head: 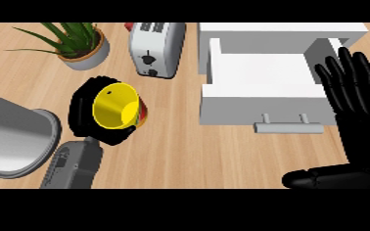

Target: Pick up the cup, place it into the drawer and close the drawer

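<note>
Both hands show on my feed: left hand (pixel 86 110) curls around the yellow cup (pixel 115 106); right hand (pixel 345 100) rests straight-fingered beside the open white drawer (pixel 264 71).

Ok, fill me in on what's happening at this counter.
The left hand is curled round a yellow cup, holding it above the wooden counter. The white drawer to its right stands open with nothing showing inside. The right hand rests open beside the drawer.

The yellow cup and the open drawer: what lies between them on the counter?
In the head view, only bare wooden counter lies between the yellow cup, held by the left hand, and the drawer.
</note>
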